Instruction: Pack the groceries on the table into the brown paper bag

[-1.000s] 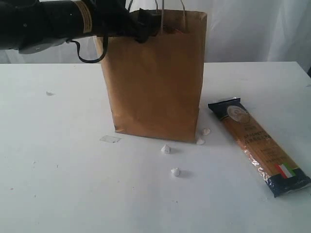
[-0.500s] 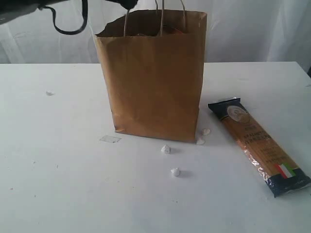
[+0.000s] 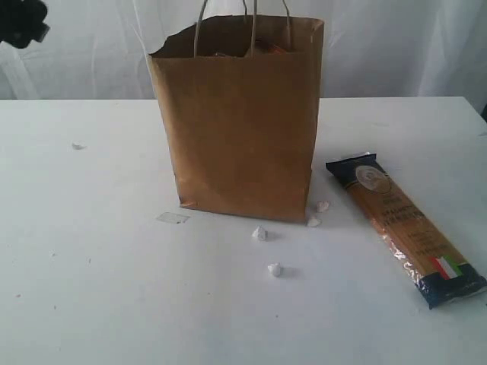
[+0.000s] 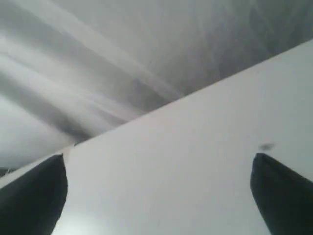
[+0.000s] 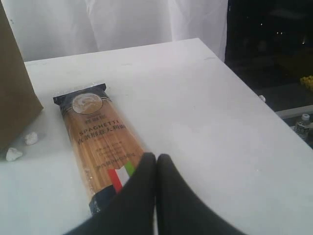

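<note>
Withdrawn from over the brown paper bag, where it was seen a second ago, the left arm is now reduced to a dark patch in the upper left corner of the exterior view. The left gripper is shown with its fingers spread wide and nothing between them; only bare table and white curtain are seen past them. The bag is stood upright at the centre of the frame, unmoved, its string handles raised above the ragged rim. The long spaghetti packet is laid flat on the table at the lower right, apart from the bag. The right gripper is pressed fully together and empty, its tips seen against the flag-marked end of the packet. A few white crumbs are scattered just in front of the bag
</note>
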Controlling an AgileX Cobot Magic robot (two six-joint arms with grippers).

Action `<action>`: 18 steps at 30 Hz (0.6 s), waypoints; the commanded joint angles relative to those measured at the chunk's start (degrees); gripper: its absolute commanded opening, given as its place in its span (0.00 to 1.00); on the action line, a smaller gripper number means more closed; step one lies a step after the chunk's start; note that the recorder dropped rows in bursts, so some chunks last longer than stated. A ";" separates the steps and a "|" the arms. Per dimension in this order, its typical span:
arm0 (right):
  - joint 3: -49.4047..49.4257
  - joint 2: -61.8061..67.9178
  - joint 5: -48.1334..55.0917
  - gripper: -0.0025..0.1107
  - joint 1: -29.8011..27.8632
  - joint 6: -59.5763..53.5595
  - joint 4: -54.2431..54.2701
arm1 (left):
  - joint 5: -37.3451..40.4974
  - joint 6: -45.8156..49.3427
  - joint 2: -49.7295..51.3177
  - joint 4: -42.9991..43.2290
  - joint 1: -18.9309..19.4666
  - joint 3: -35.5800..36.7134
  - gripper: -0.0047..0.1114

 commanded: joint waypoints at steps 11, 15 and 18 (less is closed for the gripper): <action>0.02 -0.15 -0.38 0.02 -0.13 0.25 -0.03 | -0.93 -1.34 6.06 3.54 16.49 23.16 0.93; 0.02 -0.15 -0.38 0.02 -0.13 0.25 -0.03 | -4.77 4.93 5.64 3.27 16.49 27.79 0.80; 0.02 -0.15 -0.38 0.02 -0.13 0.25 -0.03 | -13.00 6.33 5.55 2.82 16.49 30.87 0.70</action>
